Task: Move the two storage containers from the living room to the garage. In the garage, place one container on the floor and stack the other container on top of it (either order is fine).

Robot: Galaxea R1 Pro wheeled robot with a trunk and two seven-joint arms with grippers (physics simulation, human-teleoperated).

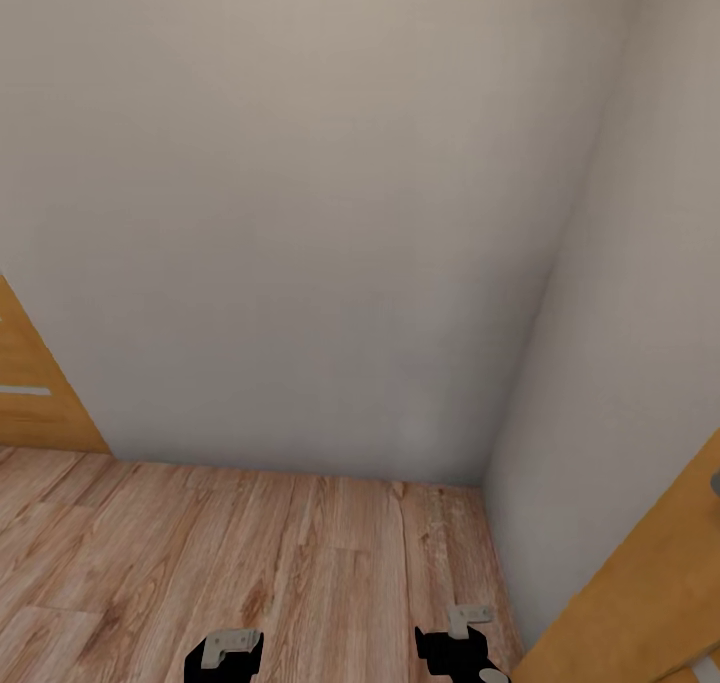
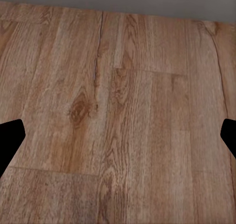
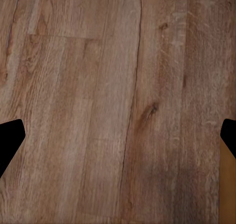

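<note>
We're facing a pale cream wall corner (image 1: 480, 483) w/ both pincers, left pincer (image 2: 118, 135) & right pincer (image 3: 118, 135), spread wide & empty over the light wood-plank floor (image 1: 300, 563); judging we're needing to turn slowly, clearing the orange-wood door (image 1: 640, 603) beside the right pincer.

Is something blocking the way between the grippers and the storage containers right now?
That cannot be judged here. Straight ahead stands a plain wall meeting a side wall in a corner, above wood floor. Both grippers, left gripper and right gripper, are open over bare planks.
</note>
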